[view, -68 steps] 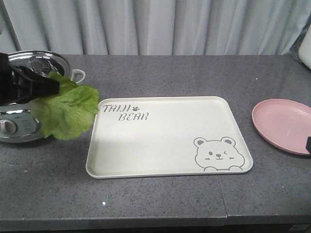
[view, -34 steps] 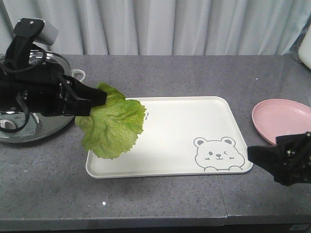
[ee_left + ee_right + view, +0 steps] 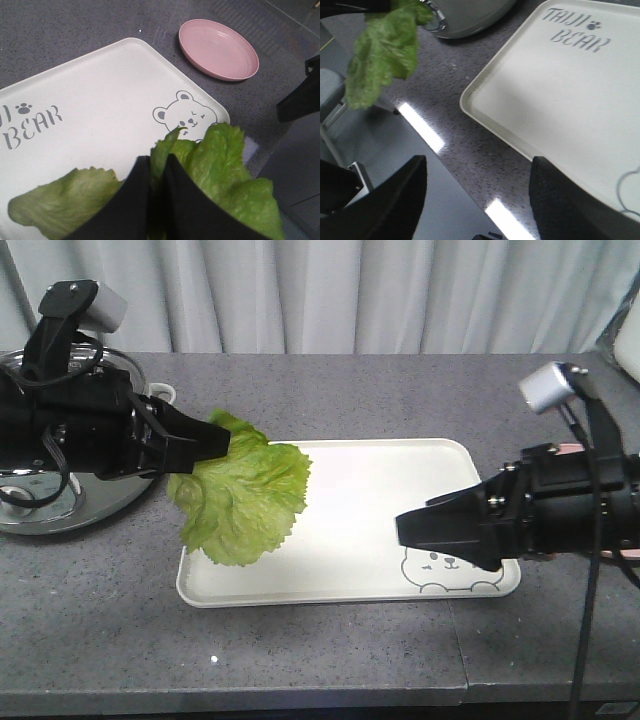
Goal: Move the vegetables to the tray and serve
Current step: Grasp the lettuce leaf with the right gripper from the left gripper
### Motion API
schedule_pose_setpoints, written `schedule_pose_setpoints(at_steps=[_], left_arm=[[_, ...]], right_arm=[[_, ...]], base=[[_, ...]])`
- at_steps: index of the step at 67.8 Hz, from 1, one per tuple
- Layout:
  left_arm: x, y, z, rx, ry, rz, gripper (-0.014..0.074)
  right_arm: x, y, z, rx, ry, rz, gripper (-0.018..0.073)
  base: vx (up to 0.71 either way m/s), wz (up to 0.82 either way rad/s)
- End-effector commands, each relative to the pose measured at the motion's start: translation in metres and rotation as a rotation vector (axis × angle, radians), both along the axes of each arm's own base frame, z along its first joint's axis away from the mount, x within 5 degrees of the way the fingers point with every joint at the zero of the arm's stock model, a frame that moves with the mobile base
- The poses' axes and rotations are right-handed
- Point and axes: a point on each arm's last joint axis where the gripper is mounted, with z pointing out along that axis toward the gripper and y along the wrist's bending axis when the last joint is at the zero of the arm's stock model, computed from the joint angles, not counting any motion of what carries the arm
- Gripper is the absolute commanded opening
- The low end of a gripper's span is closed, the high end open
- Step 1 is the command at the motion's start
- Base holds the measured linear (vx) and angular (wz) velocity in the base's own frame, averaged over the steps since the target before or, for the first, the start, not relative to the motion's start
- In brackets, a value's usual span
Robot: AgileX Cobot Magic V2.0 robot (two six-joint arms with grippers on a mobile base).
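Lettuce leaf (image 3: 240, 500) (pinched by left fingers (image 3: 122, 210)) hangs over tray (image 3: 380, 500).

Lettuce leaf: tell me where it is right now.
In the front view the lettuce leaf hangs pinched in the left gripper, over the left end of the cream tray, close to the silver pot.
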Motion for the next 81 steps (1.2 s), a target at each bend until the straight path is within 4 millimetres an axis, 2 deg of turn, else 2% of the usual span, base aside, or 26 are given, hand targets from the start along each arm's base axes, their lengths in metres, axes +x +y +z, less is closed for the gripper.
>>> schedule_pose_setpoints(at_steps=[1,18,30,40,49,62,72,81], left_arm=[[-0.004,-0.001,0.018,-0.075,-0.04,0.016,-0.0007],[-0.004,-0.001,0.018,-0.074,-0.04,0.015,-0.0007],[-0.004,-0.001,0.018,-0.074,-0.041,0.016,-0.0007],[-0.004,-0.001,0.018,-0.073,-0.041,0.017,-0.0006],[-0.004,-0.001,0.018,-0.073,-0.041,0.017,-0.0007],[-0.004,-0.001,0.018,-0.073,-0.041,0.017,0.0001],[-0.003,-0.001,0.018,-0.075,-0.047,0.024,0.0044],[-0.003,0.0,0.018,-0.076,-0.052,0.032,0.0162]], right_arm=[[0.006,0.022,0.017,0.085,-0.046,0.026,0.043],[0.03,0.071,0.019,0.202,0.023,0.098,0.043],[0.05,0.087,0.015,0.292,0.077,0.091,0.043],[0.056,0.092,0.009,0.359,0.09,0.127,0.0414],[0.055,0.094,0.007,0.37,0.084,0.168,0.0336],[0.055,0.094,0.007,0.368,0.078,0.172,0.0132],[0.055,0.094,0.007,0.365,0.075,0.174,-0.0012],[0.055,0.094,0.006,0.358,0.074,0.176,-0.001]], base=[[0.0,0.0],[0.0,0.0],[0.0,0.0],[0.0,0.0],[0.0,0.0],[0.0,0.0],[0.0,0.0],[0.0,0.0]])
